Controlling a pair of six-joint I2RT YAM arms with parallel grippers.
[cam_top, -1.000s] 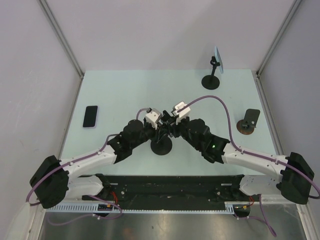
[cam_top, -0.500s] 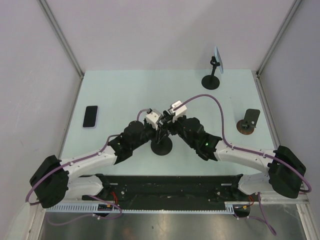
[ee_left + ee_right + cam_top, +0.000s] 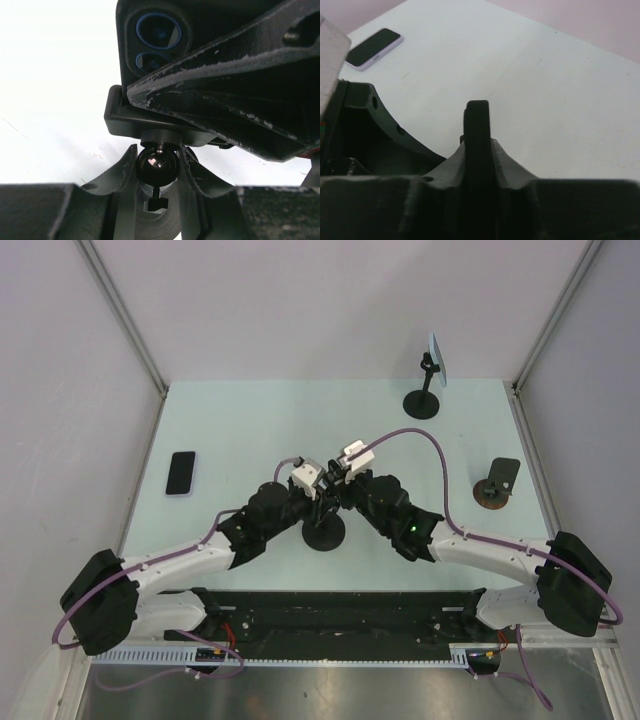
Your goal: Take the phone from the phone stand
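The black phone stand (image 3: 323,534) stands mid-table on a round base. Both grippers meet above it. My left gripper (image 3: 316,504) is shut on the stand's ball joint (image 3: 157,164), one finger on each side of the ball. The dark phone (image 3: 155,37), camera lenses showing, sits in the stand's cradle (image 3: 150,127) just above the ball. My right gripper (image 3: 336,494) is shut on the phone's edge, which shows as a thin black slab (image 3: 478,125) between its fingers. One right finger (image 3: 240,100) crosses the left wrist view.
A second phone (image 3: 181,472) lies flat at the left of the table and also shows in the right wrist view (image 3: 372,46). A tall stand with a light-blue phone (image 3: 430,380) is at the back right. A small stand (image 3: 497,483) is at the right.
The right arm swung a little to the left, closer onto the stand, during the first half second. Since then both arms have held still.
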